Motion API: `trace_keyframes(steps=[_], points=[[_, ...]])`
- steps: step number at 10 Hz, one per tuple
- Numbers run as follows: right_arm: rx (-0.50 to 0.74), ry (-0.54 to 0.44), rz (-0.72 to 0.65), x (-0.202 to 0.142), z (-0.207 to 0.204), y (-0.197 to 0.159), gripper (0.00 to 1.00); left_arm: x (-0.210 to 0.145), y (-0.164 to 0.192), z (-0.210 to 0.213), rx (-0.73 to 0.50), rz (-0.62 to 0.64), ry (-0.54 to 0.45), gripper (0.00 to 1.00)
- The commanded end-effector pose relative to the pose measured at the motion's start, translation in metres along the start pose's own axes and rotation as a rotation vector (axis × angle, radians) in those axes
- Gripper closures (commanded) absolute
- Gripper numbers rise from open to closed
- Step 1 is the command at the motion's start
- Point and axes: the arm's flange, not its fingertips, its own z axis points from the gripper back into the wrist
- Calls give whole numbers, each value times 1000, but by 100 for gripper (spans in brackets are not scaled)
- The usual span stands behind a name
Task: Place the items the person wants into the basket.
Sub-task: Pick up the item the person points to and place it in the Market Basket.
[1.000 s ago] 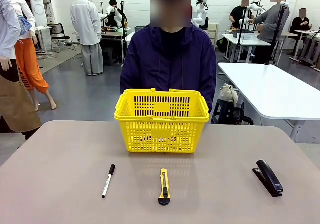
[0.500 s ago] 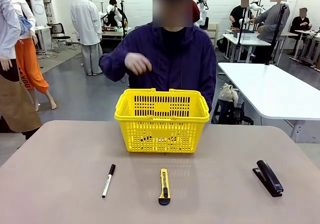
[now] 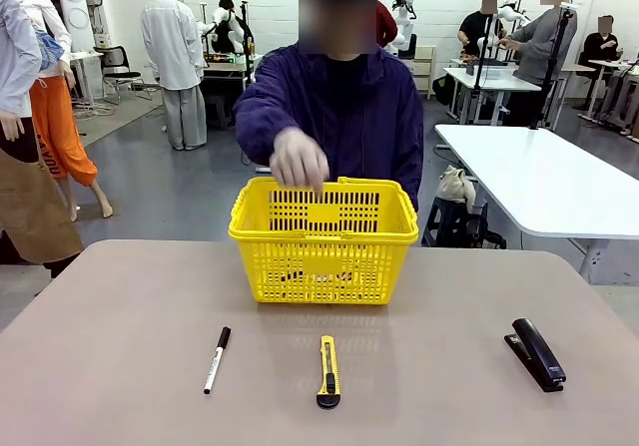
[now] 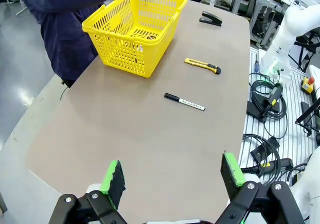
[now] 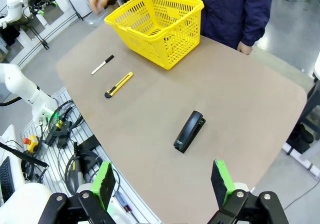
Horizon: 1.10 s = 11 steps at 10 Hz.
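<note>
- Basket (image 3: 322,266) sits far-centre on the surface (image 3: 120,316); we see the person's hand (image 3: 300,162) above its far rim.
- Utility knife (image 3: 328,371) lies nearer, between marker (image 3: 216,360) on the left and stapler (image 3: 537,354) on the right.
- Left claw (image 4: 172,171) and right claw (image 5: 163,181) hang spread, empty.

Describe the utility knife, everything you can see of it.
The utility knife has a slim yellow body, plastic by its look, with a black slider along the middle and a rounded black end. No blade shows past the tip. It lies flat on the table, black end toward the robot, yellow tip toward the basket, with a gap between them. The marker lies to its left, the stapler farther to its right. Only the table touches it.
</note>
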Motion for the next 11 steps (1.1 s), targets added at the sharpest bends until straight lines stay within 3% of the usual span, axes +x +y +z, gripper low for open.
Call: trace_keyframes(steps=[1,9,11], points=[[17,-34,12,2,0,-1,0,-1,1,1,-6,-21,-22,0],[17,-34,12,2,0,-1,0,0,0,0,0,0,0,0],[17,-34,12,2,0,-1,0,77,-39,-10,90,9,94,0]])
